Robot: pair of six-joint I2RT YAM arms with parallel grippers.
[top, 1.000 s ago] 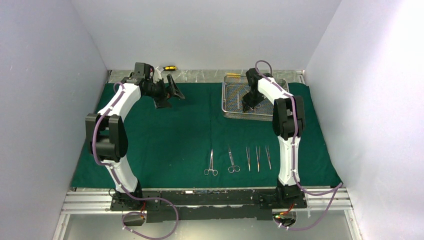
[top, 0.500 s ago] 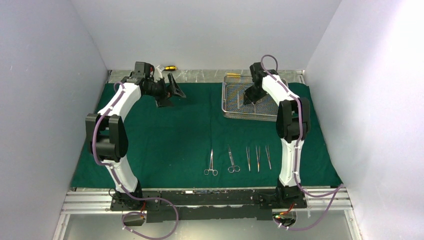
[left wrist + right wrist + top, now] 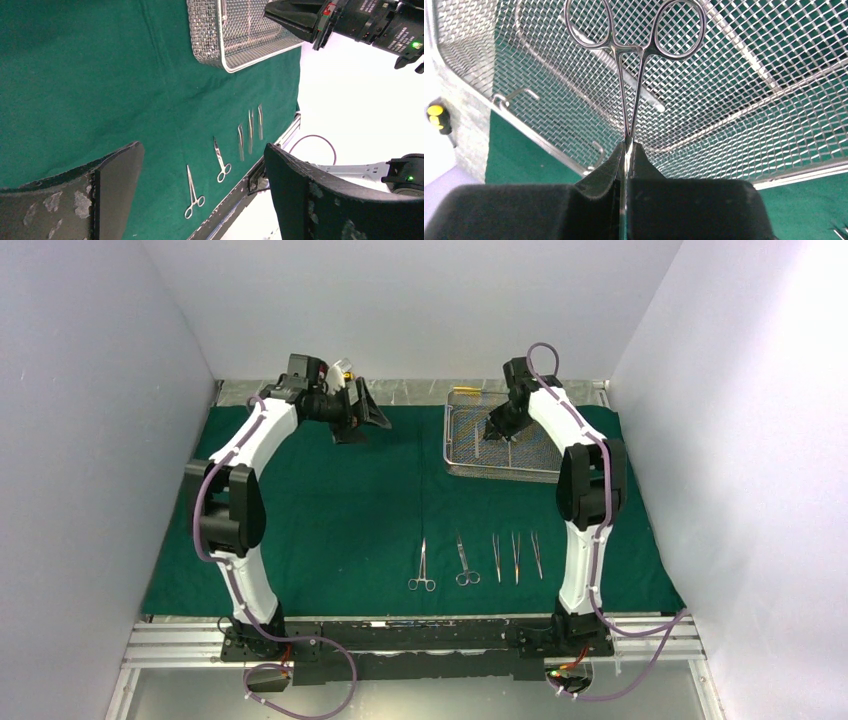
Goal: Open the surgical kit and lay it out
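Green cloth [image 3: 330,510] spread flat on the table, 1 wire-mesh tray [image 3: 452,445] on its far right part. 5 instruments lie in a row on the cloth near the front edge, between the two arm bases. They are roughly parallel and apart from each other: 1 ring-handled clamp and 1 pair of scissors on the left, rings toward the front, then 3 tweezers [image 3: 516,557] on the right. Right gripper [image 3: 626,150] is over the tray, jaws pinched together on the tip end of a second clamp [image 3: 628,134], whose 2 rings point away from the fingers. Can't tell if that clamp touches the mesh. So 2 clamps, 1 pair of scissors and 3 tweezers counted in all. Right wrist view shows 1 flat steel handle [image 3: 644,97] lying in the tray under the held clamp; other tray contents can't be counted. Left gripper [image 3: 360,412] has jaws wide apart, nothing between them, and hangs above the far left-centre of the cloth, well apart from the tray. 1 yellow-handled screwdriver [image 3: 463,390] lies just behind the tray, off the cloth.
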